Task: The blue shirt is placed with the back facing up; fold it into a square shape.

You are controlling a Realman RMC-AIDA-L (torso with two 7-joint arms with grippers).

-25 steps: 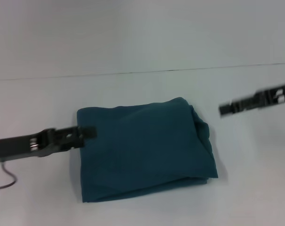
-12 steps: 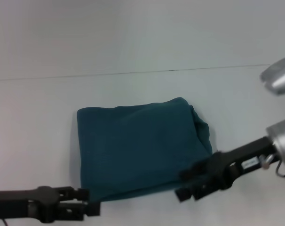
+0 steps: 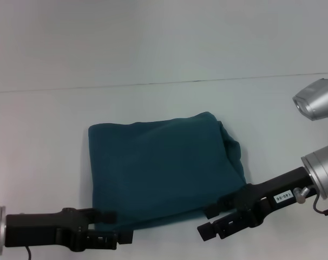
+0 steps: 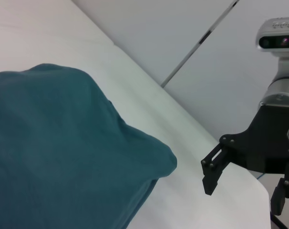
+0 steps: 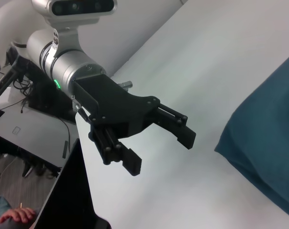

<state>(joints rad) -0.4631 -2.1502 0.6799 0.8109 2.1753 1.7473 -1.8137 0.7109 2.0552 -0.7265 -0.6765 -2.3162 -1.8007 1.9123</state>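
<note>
Folded shirt (image 3: pixel 164 170) lying flat on the white worktop (image 3: pixel 164 54), seen from the head, forming a rough rectangle, plain side up. Its far right corner is bunched into a rounded lump; the near edge runs slightly askew, lower at the left.

Left hand (image 3: pixel 118 227) at the near left corner of the shirt, its arm entering from the lower left. One finger lies at the cloth's near edge, the other just below it. The fingers are spread apart with nothing between them, as the right wrist view confirms (image 5: pixel 159 148): two dark fingers parted over bare worktop, the shirt's edge (image 5: pixel 268 143) well to one side.

Right hand (image 3: pixel 212 219) at the near right corner, its arm entering from the right. Its fingers also stand parted and empty, one by the shirt's near right corner, the other over bare worktop. The left wrist view shows this hand (image 4: pixel 242 183) beside the shirt's bulging corner (image 4: pixel 63 152), apart from the cloth.
</note>
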